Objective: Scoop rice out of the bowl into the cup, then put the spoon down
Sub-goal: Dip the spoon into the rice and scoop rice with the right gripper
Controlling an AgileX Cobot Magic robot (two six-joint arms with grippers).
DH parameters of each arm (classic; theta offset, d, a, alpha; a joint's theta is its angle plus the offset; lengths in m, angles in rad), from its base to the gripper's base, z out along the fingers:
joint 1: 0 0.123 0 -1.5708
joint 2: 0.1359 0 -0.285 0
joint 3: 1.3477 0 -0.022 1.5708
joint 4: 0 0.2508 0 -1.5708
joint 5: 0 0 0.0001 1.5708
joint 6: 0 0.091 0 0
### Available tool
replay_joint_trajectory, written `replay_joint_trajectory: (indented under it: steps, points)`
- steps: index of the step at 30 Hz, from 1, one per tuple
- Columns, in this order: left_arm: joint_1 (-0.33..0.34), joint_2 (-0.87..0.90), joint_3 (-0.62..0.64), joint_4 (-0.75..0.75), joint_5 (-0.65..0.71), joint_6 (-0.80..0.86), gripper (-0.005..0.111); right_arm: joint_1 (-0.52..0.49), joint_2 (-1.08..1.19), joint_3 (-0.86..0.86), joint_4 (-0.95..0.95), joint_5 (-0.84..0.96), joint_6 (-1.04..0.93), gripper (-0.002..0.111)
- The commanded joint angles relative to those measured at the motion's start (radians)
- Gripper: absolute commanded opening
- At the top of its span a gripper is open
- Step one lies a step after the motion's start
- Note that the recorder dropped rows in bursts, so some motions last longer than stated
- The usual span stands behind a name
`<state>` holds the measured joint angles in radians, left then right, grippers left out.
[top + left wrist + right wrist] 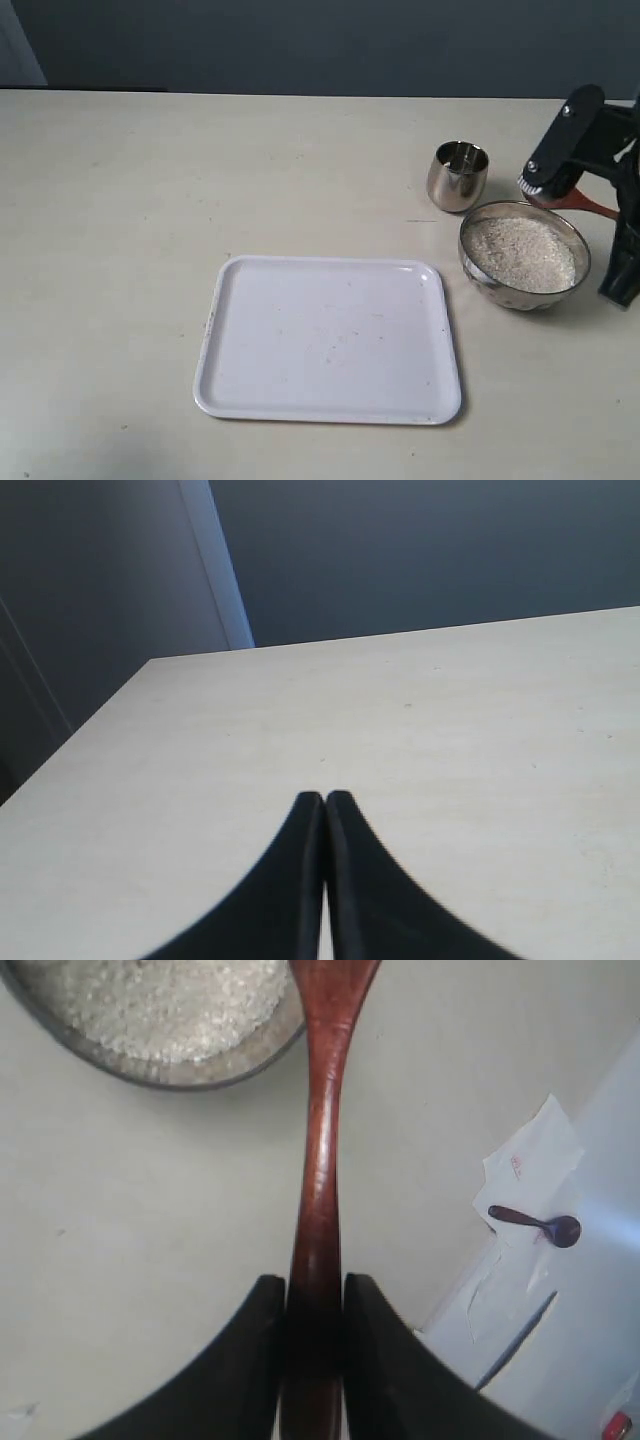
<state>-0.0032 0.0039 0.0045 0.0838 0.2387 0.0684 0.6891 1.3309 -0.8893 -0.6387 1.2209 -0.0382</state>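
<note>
Spoon (318, 1160) clamped between right jaws, rice (522, 252) filling bowl (475, 272)

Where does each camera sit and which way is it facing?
Exterior: above the table, looking down on tray, cup, bowl of rice; right arm at right edge.
Left wrist: behind the shut left gripper, facing across the table toward a dark wall.
Right wrist: behind the right gripper clamped on the spoon, facing down.
Shared: exterior and right wrist show bowl, rice, spoon.

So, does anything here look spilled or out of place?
Nothing stands out. The rice sits inside the bowl, and the cup stands upright beside it. Only faint specks dot the tray.
</note>
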Motion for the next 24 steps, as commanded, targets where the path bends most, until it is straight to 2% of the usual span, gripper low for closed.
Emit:
replay_joint_trajectory:
  steps: [1, 6, 14, 19, 24]
  points:
    - [0.000, -0.004, -0.005, -0.002, 0.000, -0.004, 0.000, -0.001, -0.031, 0.062, -0.026, 0.000, -0.053, -0.001]
    - [0.000, -0.004, -0.005, -0.002, 0.000, -0.004, 0.000, -0.001, -0.035, 0.121, -0.034, -0.002, -0.127, -0.001]
    - [0.000, -0.004, -0.005, -0.002, 0.000, -0.004, 0.000, -0.001, -0.005, 0.134, -0.119, -0.105, -0.119, -0.001]
    - [0.000, -0.004, -0.005, -0.002, 0.000, -0.004, 0.000, -0.001, 0.069, 0.136, -0.139, -0.161, -0.116, -0.001]
    - [0.000, -0.004, -0.005, -0.002, 0.000, -0.004, 0.000, -0.001, 0.182, 0.136, -0.266, -0.202, -0.054, -0.001]
